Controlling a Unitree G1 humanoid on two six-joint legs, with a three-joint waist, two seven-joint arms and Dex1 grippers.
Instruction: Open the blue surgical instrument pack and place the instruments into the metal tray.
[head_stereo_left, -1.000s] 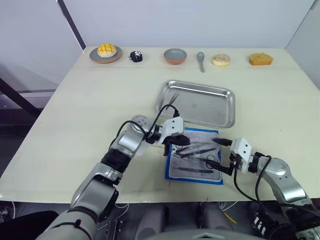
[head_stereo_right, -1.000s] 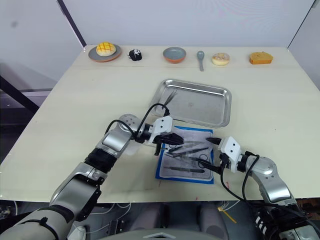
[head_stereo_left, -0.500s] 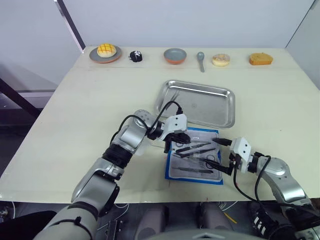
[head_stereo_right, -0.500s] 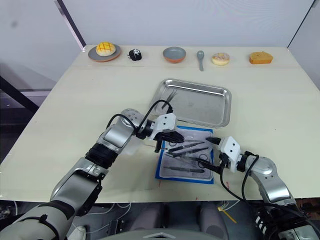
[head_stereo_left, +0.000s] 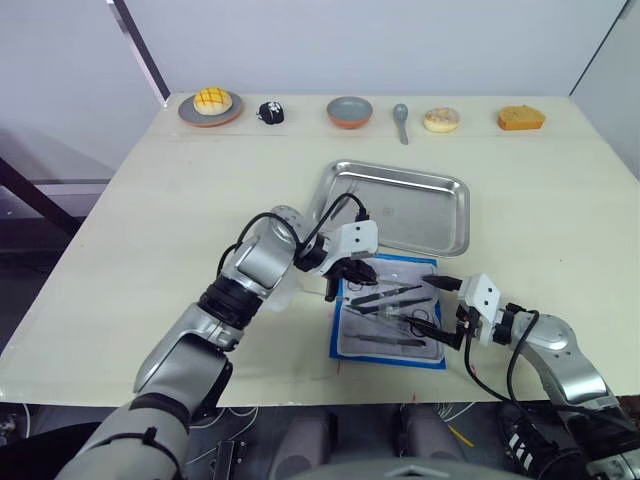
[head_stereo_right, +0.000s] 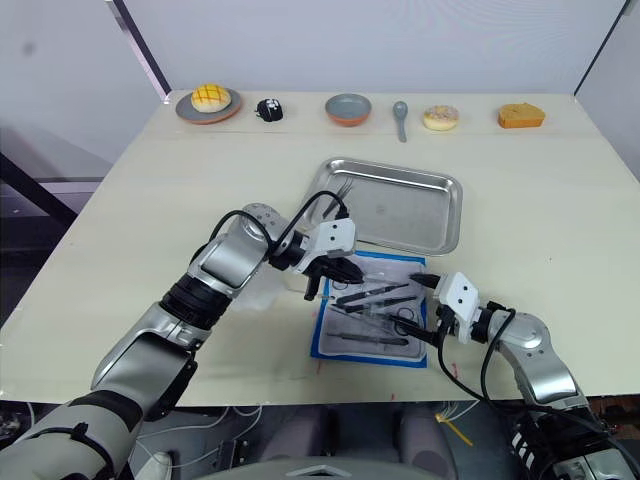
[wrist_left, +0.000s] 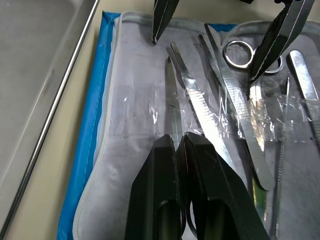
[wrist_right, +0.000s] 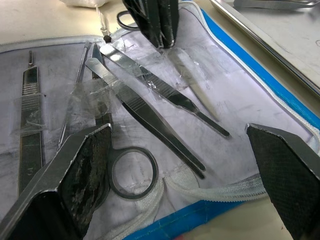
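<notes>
Left eye view, nearest first: the right gripper (head_stereo_left: 447, 309) sits at the near right edge of the flat bright-blue surgical instrument pack (head_stereo_left: 389, 312), its two black fingers spread wide apart and holding nothing. The pack lies unfolded on the pale counter (head_stereo_left: 120, 260), its grey-white clear-pocketed lining facing up, with slim silver forceps and ring-handled scissors, the instruments (head_stereo_left: 392, 298), still lying across it. At the pack's far left corner the left gripper (head_stereo_left: 345, 276) has its fingers pressed together around one slim metal instrument (wrist_left: 173, 112). Just beyond the pack rests the shiny rectangular metal tray (head_stereo_left: 393, 205). Along the counter's far edge stands a round grey bowl (head_stereo_left: 350, 111).
</notes>
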